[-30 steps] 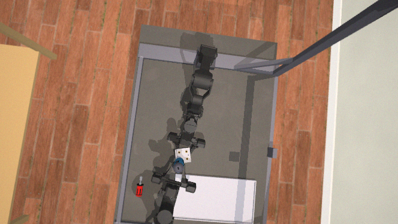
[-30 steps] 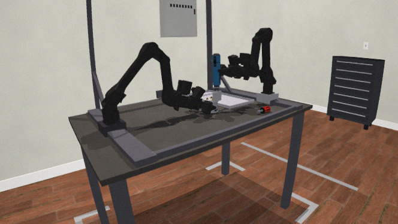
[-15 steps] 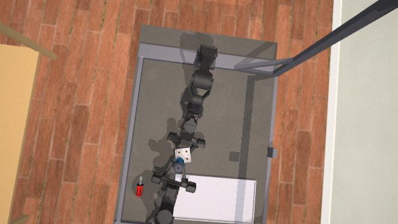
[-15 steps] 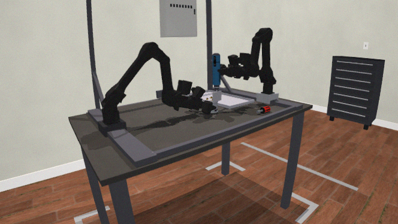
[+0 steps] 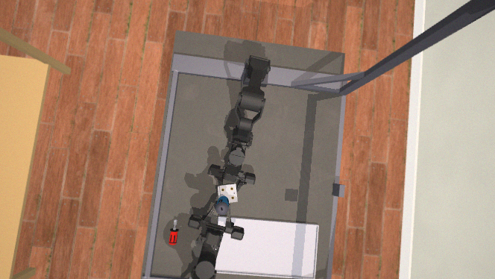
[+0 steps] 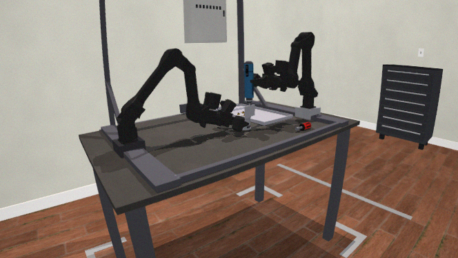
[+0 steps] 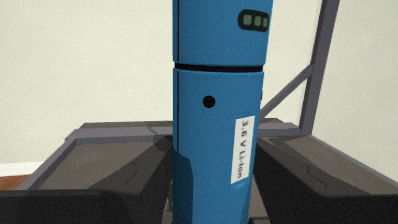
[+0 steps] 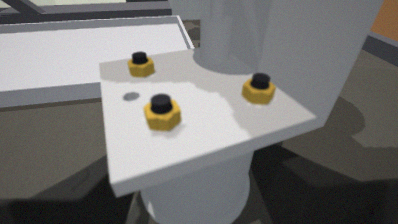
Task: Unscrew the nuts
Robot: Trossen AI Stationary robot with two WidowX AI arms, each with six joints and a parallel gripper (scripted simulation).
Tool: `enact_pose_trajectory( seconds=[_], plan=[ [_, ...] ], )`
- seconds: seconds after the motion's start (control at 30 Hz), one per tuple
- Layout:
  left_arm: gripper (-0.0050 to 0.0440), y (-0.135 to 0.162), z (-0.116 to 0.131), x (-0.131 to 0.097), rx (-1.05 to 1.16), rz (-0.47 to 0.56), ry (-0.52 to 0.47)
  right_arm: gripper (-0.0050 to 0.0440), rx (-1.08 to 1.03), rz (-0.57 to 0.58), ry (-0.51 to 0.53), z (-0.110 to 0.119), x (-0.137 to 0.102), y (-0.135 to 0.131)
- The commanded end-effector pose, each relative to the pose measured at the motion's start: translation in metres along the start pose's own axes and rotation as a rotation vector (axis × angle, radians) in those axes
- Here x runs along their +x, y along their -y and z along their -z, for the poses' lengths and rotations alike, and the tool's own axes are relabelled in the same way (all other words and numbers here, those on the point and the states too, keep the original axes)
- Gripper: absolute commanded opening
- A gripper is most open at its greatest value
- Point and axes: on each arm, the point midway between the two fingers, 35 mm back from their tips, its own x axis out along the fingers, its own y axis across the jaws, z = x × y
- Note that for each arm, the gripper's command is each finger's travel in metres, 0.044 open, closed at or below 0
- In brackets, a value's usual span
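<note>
Inward from the bench's (image 5: 279, 149) (image 6: 207, 148) (image 7: 120, 157) (image 8: 50, 130) edges, the left claw (image 5: 222, 213) (image 6: 253, 82) (image 7: 211, 144) pinches the driver (image 5: 222, 206) (image 6: 248, 83) (image 7: 217, 100) upright for pressing, while the right claw (image 5: 228, 183) (image 6: 244, 125) (image 8: 194, 144) grips the module (image 5: 228, 194) (image 6: 250, 111) (image 8: 200, 110), presumably against tipping.
</note>
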Motion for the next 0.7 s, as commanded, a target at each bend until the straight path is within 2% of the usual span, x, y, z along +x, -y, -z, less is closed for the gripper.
enact_pose_trajectory(
  seconds=[0.0,0.13,0.67],
  plan=[
    [0.0161,-0.0003,-0.0013,0.0000,-0.001,-0.002,-0.012,0.0240,0.002,0.001,0.040,-0.0172,0.0009,0.0001],
    [0.0161,-0.0003,-0.0091,0.0019,-0.001,-0.002,-0.005,0.0240,0.002,0.001,0.040,-0.0172,0.0009,0.0001],
    [0.0161,-0.0004,-0.0036,0.0002,-0.002,-0.002,-0.022,0.0240,0.002,0.001,0.040,-0.0172,0.0009,0.0001]
  ],
)
